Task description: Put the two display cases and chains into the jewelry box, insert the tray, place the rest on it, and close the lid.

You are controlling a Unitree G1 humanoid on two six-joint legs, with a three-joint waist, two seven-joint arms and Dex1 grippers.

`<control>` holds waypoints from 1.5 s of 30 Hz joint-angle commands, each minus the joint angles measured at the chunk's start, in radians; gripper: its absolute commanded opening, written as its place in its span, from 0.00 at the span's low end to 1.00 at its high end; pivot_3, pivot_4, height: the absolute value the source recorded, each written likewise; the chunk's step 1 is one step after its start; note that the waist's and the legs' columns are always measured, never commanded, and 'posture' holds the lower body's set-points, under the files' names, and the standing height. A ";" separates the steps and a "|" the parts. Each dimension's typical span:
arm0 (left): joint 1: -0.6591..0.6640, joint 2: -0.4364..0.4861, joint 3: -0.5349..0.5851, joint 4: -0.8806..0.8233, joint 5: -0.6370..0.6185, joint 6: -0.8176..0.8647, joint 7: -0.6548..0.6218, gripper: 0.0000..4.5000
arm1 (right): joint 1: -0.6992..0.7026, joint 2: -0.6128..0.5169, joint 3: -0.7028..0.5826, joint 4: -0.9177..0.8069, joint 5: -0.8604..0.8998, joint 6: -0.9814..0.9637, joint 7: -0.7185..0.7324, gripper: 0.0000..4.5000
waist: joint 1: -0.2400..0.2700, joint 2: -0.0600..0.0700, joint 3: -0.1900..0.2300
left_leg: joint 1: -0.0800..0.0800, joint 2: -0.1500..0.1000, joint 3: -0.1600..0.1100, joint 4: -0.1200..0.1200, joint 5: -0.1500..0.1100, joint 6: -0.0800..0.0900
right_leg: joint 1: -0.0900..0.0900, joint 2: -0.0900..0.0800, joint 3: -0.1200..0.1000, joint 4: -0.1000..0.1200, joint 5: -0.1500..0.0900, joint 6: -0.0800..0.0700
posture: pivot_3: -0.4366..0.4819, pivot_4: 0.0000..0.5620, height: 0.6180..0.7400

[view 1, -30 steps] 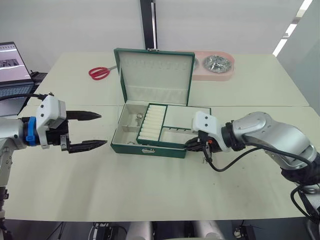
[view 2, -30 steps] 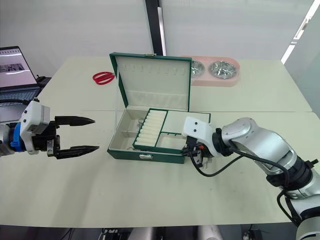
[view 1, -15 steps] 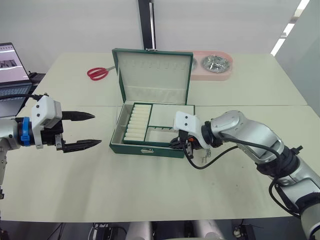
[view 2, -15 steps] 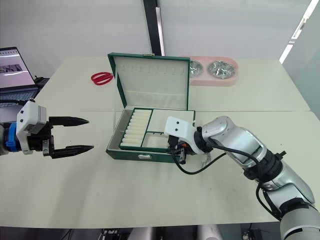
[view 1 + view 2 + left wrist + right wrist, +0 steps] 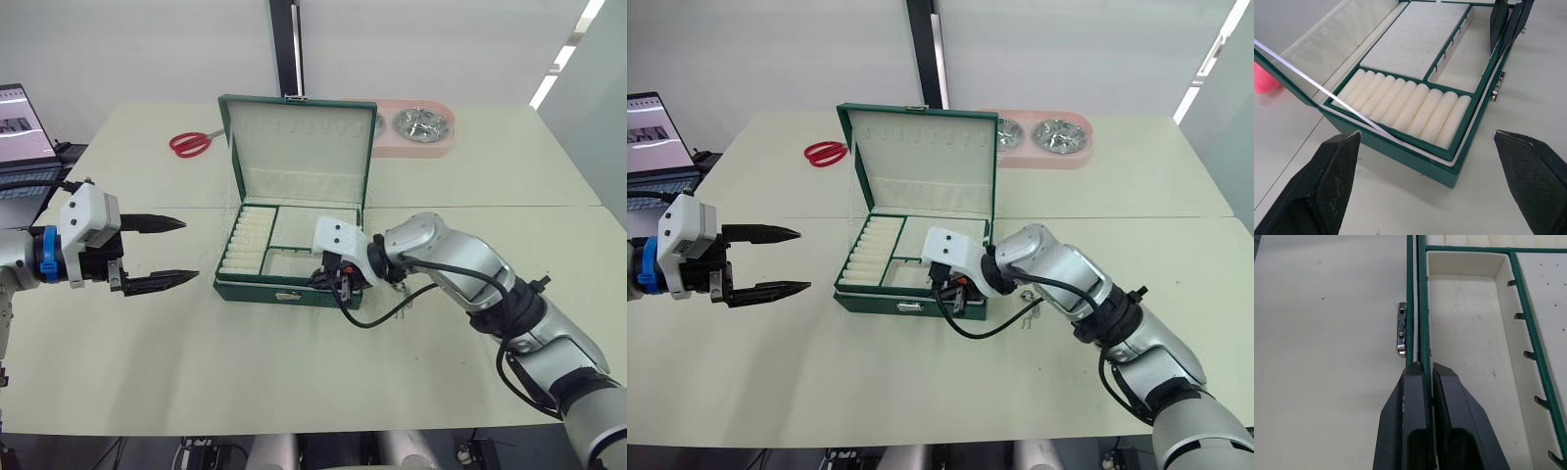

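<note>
Matte tabletop, ribbed cream-lined tray

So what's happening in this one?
The right gripper is shut on the front rim of the tray, which sits inside the open jewelry box. The lid stands upright. The left gripper hovers open to the box's left, holding nothing. A chain lies on the table beside the box.

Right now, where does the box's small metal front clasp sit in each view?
Left eye view: clasp on the jewelry box front wall, beside the right gripper.
Right eye view: same spot.
Left wrist view: on the front wall.
Right wrist view: just beyond the fingertips.
Shared landmark: the tray's ribbed rolls.
</note>
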 commanded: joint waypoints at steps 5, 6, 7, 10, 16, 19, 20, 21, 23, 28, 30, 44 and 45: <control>-0.017 0.001 0.004 -0.008 0.006 -0.024 0.003 1.00 | -0.012 0.022 -0.021 -0.008 -0.013 -0.014 0.001 0.13 | -0.001 0.000 0.000 | 0.000 0.000 0.000 0.000 0.000 0.000 | 0.000 0.000 0.000 0.000 0.000 0.000 | 0.48 0.27 1.00; -0.019 0.000 0.003 -0.008 0.006 -0.025 0.003 1.00 | -0.017 0.022 -0.033 -0.009 -0.011 -0.014 0.002 0.18 | -0.001 0.000 0.000 | 0.000 0.000 0.000 0.000 0.000 0.000 | -0.001 0.000 0.000 0.000 0.000 0.000 | 0.48 0.27 1.00; -0.019 -0.001 0.002 -0.008 0.006 -0.026 0.003 1.00 | -0.020 0.019 -0.044 -0.014 -0.008 -0.015 0.005 0.22 | 0.000 0.000 0.000 | 0.000 0.000 0.000 0.000 0.000 0.000 | -0.001 0.000 0.000 0.000 0.000 0.000 | 0.48 0.27 1.00; -0.018 -0.002 0.003 -0.009 0.004 -0.027 0.004 1.00 | -0.025 0.014 -0.073 -0.031 0.004 -0.007 0.011 0.37 | 0.000 0.000 0.000 | 0.000 0.000 0.000 0.000 0.000 0.000 | -0.001 0.000 0.000 0.000 0.000 0.000 | 0.48 0.27 1.00; -0.008 -0.006 0.011 -0.015 -0.007 -0.024 0.007 1.00 | -0.009 0.011 -0.199 -0.061 0.029 -0.114 0.001 0.48 | 0.000 0.000 0.000 | 0.000 0.000 0.000 0.000 0.000 0.000 | -0.001 0.000 0.000 0.000 0.000 0.000 | 0.48 0.27 1.00; -0.013 -0.017 0.016 -0.031 -0.028 -0.006 0.015 1.00 | 0.009 0.025 -0.245 -0.009 -0.003 -0.224 -0.040 0.41 | 0.000 0.000 0.000 | 0.000 0.000 0.000 0.000 0.000 0.000 | -0.001 0.000 0.000 0.000 0.000 0.000 | 0.48 0.27 1.00; -0.015 -0.019 0.017 -0.033 -0.031 -0.003 0.015 1.00 | 0.010 0.029 -0.249 0.003 -0.009 -0.239 -0.048 0.38 | 0.000 0.000 0.000 | 0.000 0.000 0.000 0.000 0.000 0.000 | 0.000 0.000 0.000 0.000 0.000 0.000 | 0.48 0.27 1.00; -0.017 -0.021 0.019 -0.036 -0.035 0.003 0.016 1.00 | 0.010 0.030 -0.249 0.014 -0.011 -0.250 -0.047 0.32 | 0.000 0.000 0.000 | 0.000 0.000 0.000 0.000 0.000 0.000 | 0.000 0.000 0.000 0.000 0.000 0.000 | 0.48 0.27 1.00; -0.020 -0.022 0.018 -0.043 -0.036 0.010 0.020 1.00 | 0.010 0.040 -0.247 0.055 -0.030 -0.283 -0.061 0.20 | 0.000 0.000 0.000 | 0.000 0.000 0.000 0.000 0.000 0.000 | -0.001 0.000 0.000 0.000 0.000 0.000 | 0.48 0.27 1.00; -0.026 -0.027 0.008 -0.038 -0.030 0.003 0.029 1.00 | -0.004 0.090 -0.241 0.183 -0.091 -0.356 -0.123 0.01 | -0.001 0.000 0.000 | 0.000 0.000 0.001 0.000 0.002 -0.003 | -0.001 0.000 0.000 0.000 0.000 0.000 | 0.48 0.27 1.00; -0.027 -0.029 0.006 -0.041 -0.030 0.003 0.032 1.00 | -0.012 0.113 -0.241 0.233 -0.112 -0.378 -0.142 0.01 | 0.000 0.000 0.000 | 0.000 0.000 0.001 0.000 0.002 -0.004 | -0.001 0.000 0.000 0.000 0.000 0.000 | 0.48 0.27 1.00; -0.046 -0.047 0.018 -0.104 -0.082 0.064 0.051 1.00 | -0.006 0.212 -0.210 0.481 -0.246 -0.476 -0.193 0.01 | 0.000 0.000 0.000 | 0.000 0.000 0.001 0.000 0.003 -0.005 | -0.001 0.000 0.001 0.001 0.000 0.000 | 0.48 0.27 1.00; -0.047 -0.048 0.017 -0.107 -0.084 0.066 0.052 1.00 | -0.001 0.213 -0.202 0.486 -0.252 -0.466 -0.187 0.01 | 0.000 0.000 0.000 | 0.000 0.000 0.001 0.000 0.003 -0.005 | -0.001 0.000 0.001 0.001 0.000 0.000 | 0.48 0.27 1.00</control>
